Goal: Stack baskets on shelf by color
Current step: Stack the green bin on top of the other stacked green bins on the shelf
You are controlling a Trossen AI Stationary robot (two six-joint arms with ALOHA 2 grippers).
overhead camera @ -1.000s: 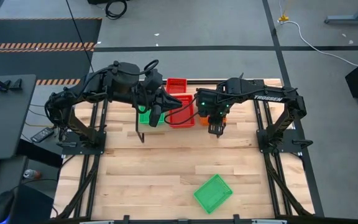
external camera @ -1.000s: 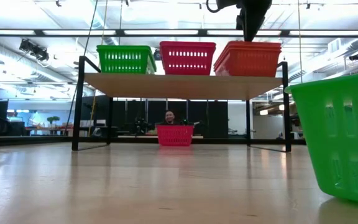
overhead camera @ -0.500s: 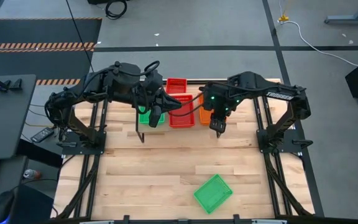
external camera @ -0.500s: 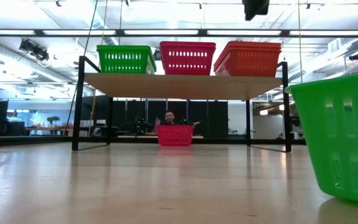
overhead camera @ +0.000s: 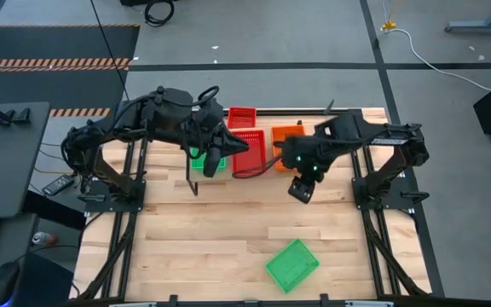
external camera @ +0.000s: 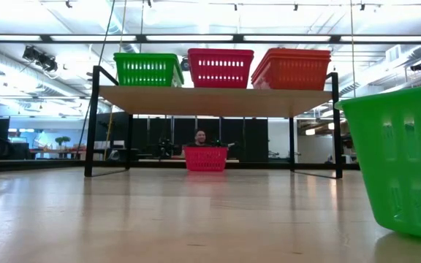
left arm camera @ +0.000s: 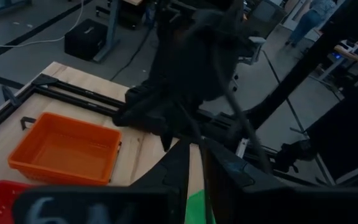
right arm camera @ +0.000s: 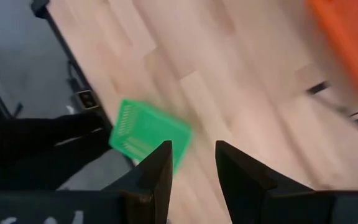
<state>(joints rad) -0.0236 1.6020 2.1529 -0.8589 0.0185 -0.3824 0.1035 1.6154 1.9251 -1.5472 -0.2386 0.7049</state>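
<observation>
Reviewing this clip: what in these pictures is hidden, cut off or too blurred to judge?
- Green stack on the shelf: high view, the left arm covers most of it, so its basket count is unknown.
- Loose green basket: low view, cut off by the right edge.
- Orange basket: right wrist view, motion-blurred and cropped.
- Left gripper: its own wrist view is too dark to show any grip.

Green basket (right arm camera: 148,135) beyond parted end effector (right arm camera: 191,163)
</observation>
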